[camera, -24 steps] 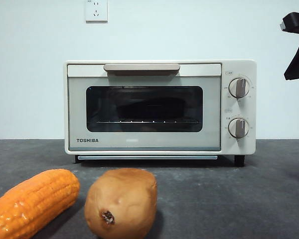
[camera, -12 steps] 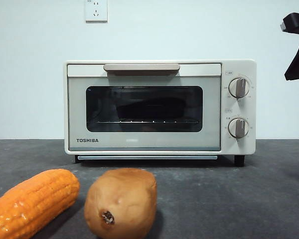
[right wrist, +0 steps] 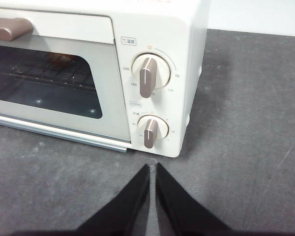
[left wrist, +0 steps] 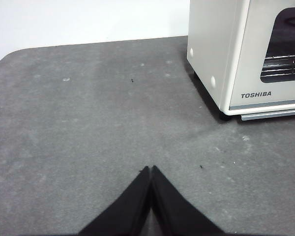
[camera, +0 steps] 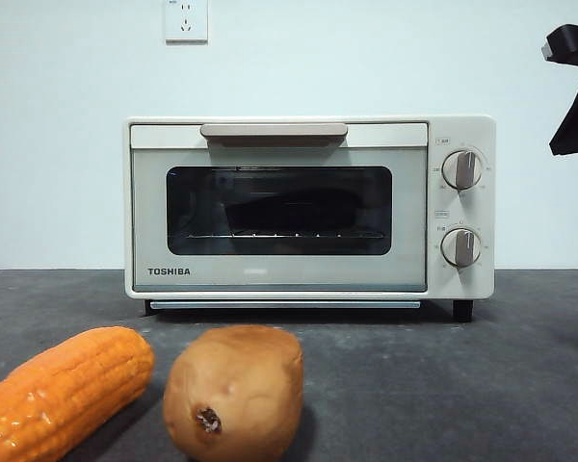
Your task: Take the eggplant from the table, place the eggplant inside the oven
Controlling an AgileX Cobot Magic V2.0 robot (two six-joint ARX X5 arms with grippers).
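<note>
The cream-white oven (camera: 308,207) stands on the table (camera: 443,385) with its glass door shut. Behind the glass a dim dark elongated shape (camera: 289,207) lies on the wire rack; I cannot tell whether it is the eggplant. No eggplant shows on the table. My left gripper (left wrist: 151,168) is shut and empty above bare table, beside the oven's (left wrist: 221,54) left side. My right gripper (right wrist: 152,166) hovers shut and empty to the right of the oven's two knobs (right wrist: 148,78). A black arm tip (camera: 573,87) shows at the top right of the front view.
A tan-brown potato (camera: 234,390) and an orange corn cob (camera: 63,390) lie at the front of the table, left of centre. A white wall with a socket (camera: 186,19) stands behind the oven.
</note>
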